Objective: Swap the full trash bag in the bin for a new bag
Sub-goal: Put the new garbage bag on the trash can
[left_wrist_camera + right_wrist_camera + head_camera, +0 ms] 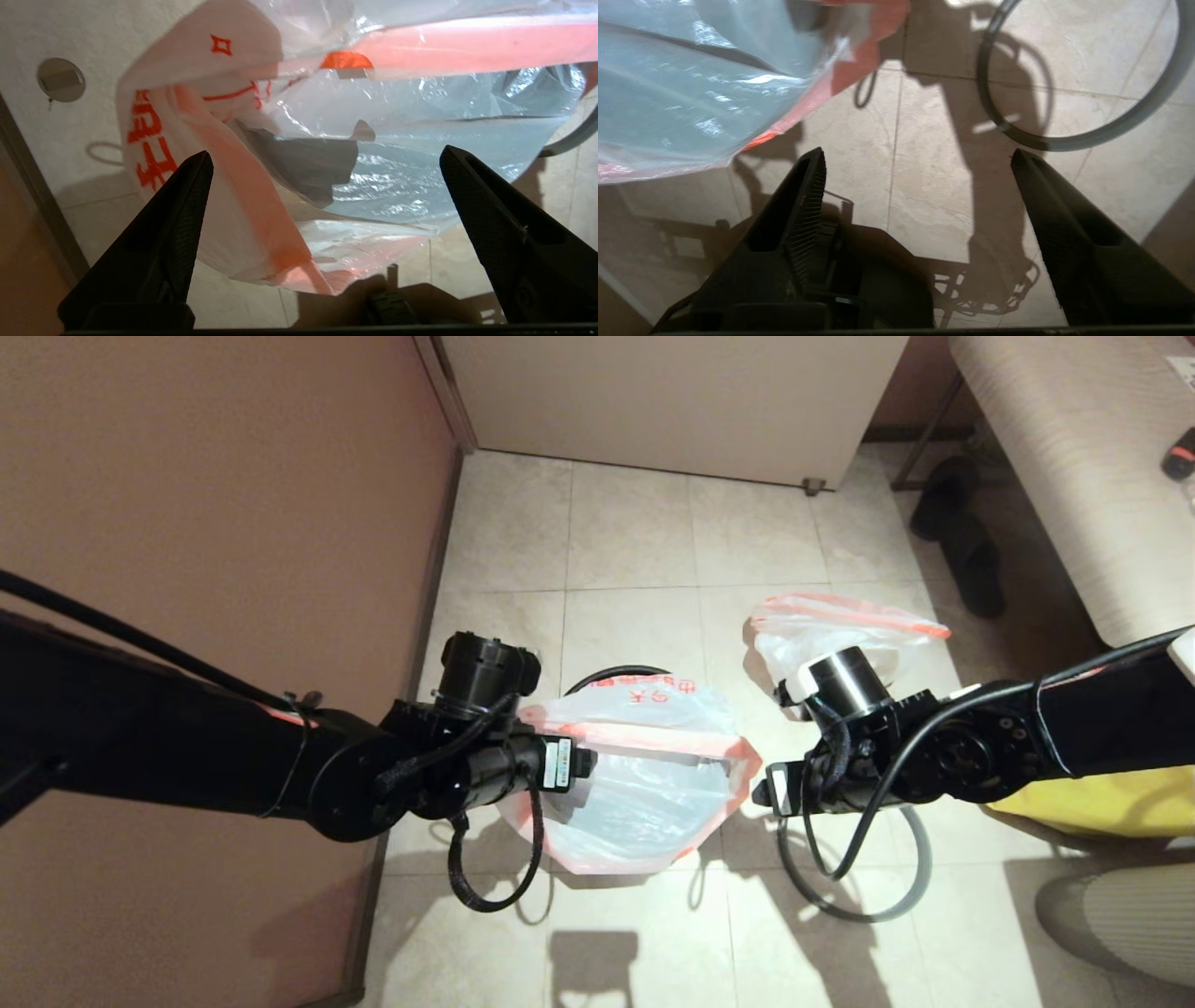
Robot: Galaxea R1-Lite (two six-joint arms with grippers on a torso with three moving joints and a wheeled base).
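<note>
Both grippers, left gripper (325,158) and right gripper (917,154), gape wide holding nothing, the new bag (644,775) draped over the bin (616,674) between them, so I'd guess that flimsy, slippery film wants pinching by its pink-red band (467,44), with the rim ring (1087,135) just beyond the right fingertips.

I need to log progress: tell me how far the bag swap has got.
Done: the full bag sits out on the floor, and the new bag is draped open over the bin. In hand: nothing; the left pincer and right pincer are both open. Left: the grey ring on the floor isn't fitted.
</note>
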